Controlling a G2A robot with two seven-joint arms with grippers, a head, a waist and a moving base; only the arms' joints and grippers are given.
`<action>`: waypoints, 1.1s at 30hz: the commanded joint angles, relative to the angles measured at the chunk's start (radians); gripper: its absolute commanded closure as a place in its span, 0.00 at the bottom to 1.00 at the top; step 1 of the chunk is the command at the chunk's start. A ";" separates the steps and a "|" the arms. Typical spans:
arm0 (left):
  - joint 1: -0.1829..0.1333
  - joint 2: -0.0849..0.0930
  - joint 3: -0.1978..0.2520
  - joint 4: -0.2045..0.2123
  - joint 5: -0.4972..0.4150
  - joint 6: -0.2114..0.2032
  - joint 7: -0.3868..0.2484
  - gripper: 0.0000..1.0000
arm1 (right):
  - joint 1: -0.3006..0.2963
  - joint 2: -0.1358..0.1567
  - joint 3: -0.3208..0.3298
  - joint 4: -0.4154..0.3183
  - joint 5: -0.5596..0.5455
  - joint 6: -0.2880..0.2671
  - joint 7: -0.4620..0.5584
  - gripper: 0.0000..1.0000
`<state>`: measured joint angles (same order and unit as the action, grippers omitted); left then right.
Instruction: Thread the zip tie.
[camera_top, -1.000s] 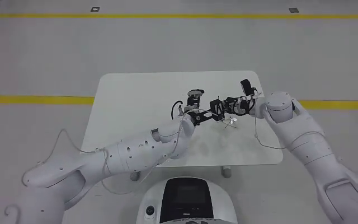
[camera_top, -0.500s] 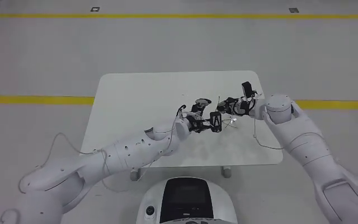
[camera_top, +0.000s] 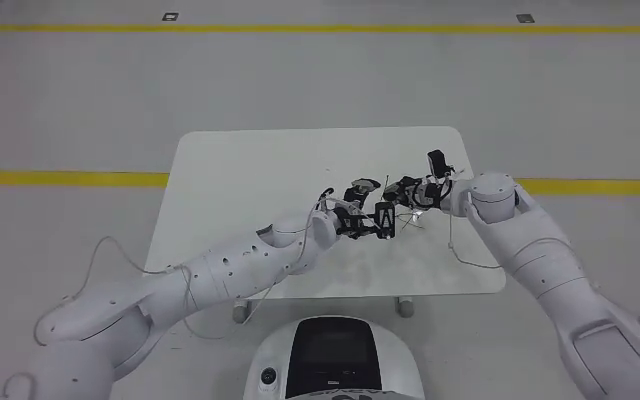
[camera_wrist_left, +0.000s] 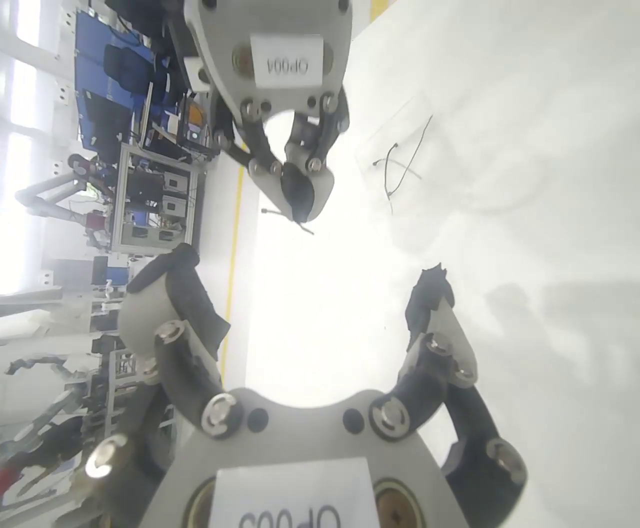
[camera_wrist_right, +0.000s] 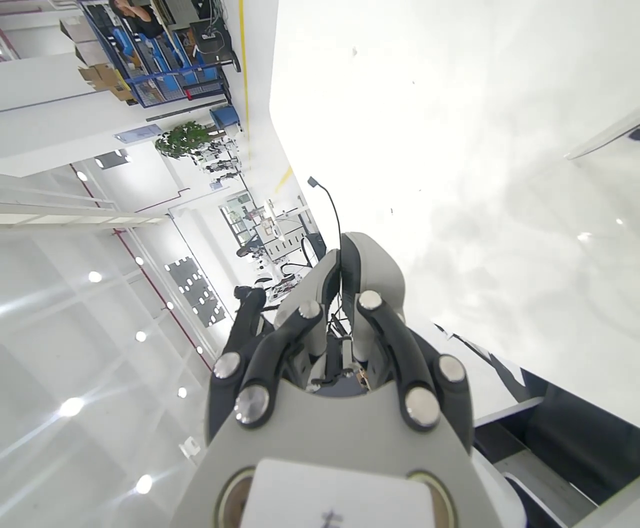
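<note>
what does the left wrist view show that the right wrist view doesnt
Left wrist view: the open left pincer and loose zip ties lying on the table. Right wrist view: a potted plant in the room behind. Both: the right pincer shut on a zip tie, above the table.

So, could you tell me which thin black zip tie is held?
The zip tie pinched in the shut right gripper; the loose ties lie on the white table.

Smooth white table (camera_top: 220, 190), faintly glossy, thin black plastic zip tie (camera_wrist_right: 334, 210), left tool (camera_wrist_left: 305, 285) matt grey metal, black rubbery pads (camera_wrist_left: 192, 295)
</note>
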<state>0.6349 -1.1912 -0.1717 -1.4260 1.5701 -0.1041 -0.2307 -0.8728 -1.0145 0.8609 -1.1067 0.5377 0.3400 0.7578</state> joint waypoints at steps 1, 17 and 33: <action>-0.013 -0.002 0.002 -0.001 0.000 -0.018 0.024 0.00 | 0.008 -0.005 -0.010 0.009 0.003 0.000 0.001 1.00; 0.028 -0.008 -0.059 0.022 -0.055 -0.011 0.058 0.00 | -0.023 -0.006 0.016 -0.026 -0.007 -0.042 -0.035 1.00; 0.087 -0.018 -0.127 0.039 -0.052 0.019 0.065 0.13 | -0.088 0.000 0.073 -0.098 -0.028 -0.080 -0.073 1.00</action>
<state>0.7174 -1.2090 -0.2930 -1.3872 1.5163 -0.0872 -0.1681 -0.9560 -1.0151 0.9279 -1.1993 0.5111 0.2635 0.6860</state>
